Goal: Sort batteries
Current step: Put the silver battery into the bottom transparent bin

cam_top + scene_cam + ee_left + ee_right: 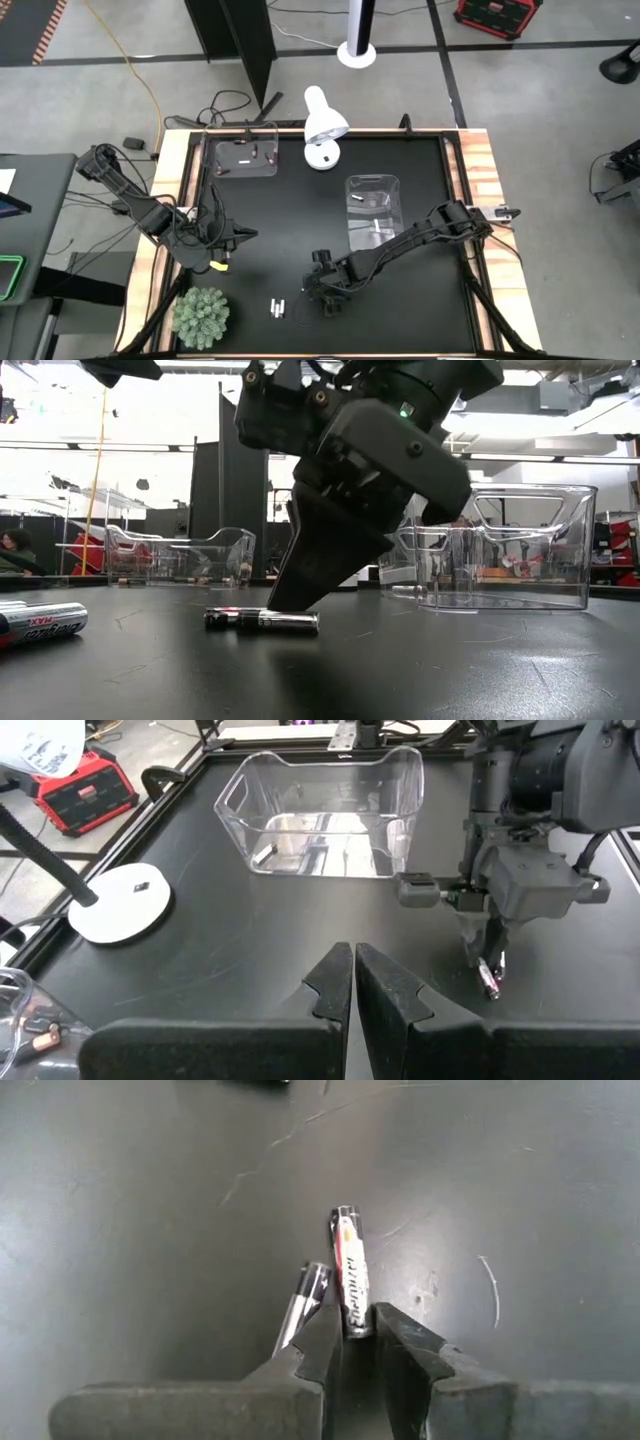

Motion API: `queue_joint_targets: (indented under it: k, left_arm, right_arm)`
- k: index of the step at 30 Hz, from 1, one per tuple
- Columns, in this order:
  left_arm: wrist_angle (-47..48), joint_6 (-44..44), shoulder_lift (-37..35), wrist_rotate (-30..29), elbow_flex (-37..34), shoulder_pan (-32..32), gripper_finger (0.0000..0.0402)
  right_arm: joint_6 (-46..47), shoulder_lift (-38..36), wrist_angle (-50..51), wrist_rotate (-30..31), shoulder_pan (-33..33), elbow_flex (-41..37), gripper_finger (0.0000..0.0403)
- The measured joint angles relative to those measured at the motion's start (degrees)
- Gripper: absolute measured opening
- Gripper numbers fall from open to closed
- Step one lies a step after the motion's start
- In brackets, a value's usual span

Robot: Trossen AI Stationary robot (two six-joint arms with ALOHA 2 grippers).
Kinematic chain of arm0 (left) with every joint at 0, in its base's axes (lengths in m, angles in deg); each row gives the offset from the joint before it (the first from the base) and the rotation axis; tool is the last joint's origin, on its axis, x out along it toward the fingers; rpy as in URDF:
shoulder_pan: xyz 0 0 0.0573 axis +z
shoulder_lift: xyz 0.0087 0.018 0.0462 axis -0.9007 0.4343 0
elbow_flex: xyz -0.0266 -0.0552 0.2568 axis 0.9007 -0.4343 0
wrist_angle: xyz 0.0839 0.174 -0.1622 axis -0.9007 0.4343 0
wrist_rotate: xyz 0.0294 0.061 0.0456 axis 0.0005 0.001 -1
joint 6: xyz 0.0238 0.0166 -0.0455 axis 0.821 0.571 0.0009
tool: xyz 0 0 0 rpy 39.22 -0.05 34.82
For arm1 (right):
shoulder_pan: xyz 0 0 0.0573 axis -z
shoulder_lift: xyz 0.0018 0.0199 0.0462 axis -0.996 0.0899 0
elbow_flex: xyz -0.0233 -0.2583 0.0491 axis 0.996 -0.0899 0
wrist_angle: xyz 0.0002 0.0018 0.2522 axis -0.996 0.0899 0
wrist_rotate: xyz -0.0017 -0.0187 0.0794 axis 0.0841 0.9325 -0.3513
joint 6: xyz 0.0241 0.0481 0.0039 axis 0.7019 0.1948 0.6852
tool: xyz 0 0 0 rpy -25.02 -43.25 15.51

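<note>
Black table (420, 300), right tool (358, 1335) around battery (349, 1275)

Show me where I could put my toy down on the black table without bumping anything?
The mat is bare at the front right, below the right arm. There is also room between the lamp base and the left gripper. It is crowded at the front middle, where the right gripper pinches a battery near loose white batteries and the plant.
</note>
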Motion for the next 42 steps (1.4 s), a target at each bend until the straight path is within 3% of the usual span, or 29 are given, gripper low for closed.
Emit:
queue_joint_targets:
  k: [6, 14, 25, 42]
  left_arm:
    - [0.02, 0.22, 0.00, 0.00, 0.02, 0.00, 0.0013]
    - [0.02, 0.28, 0.01, 0.00, 0.02, -0.01, 0.0013]
    - [0.02, 0.26, 0.02, 0.00, 0.02, 0.00, 0.0013]
    - [0.02, 0.06, 0.00, 0.00, 0.02, 0.00, 0.0013]
  right_arm:
    - [-0.79, 0.01, 0.24, -0.25, 0.02, 0.01, 0.0064]
    - [-1.52, -0.09, 0.25, -0.32, -0.13, 0.01, 0.0008]
    - [-3.03, -0.20, 0.26, -0.44, -0.15, 0.61, 0.0003]
    - [-5.99, -0.14, 8.49, 0.71, 0.44, 8.72, 0.0002]
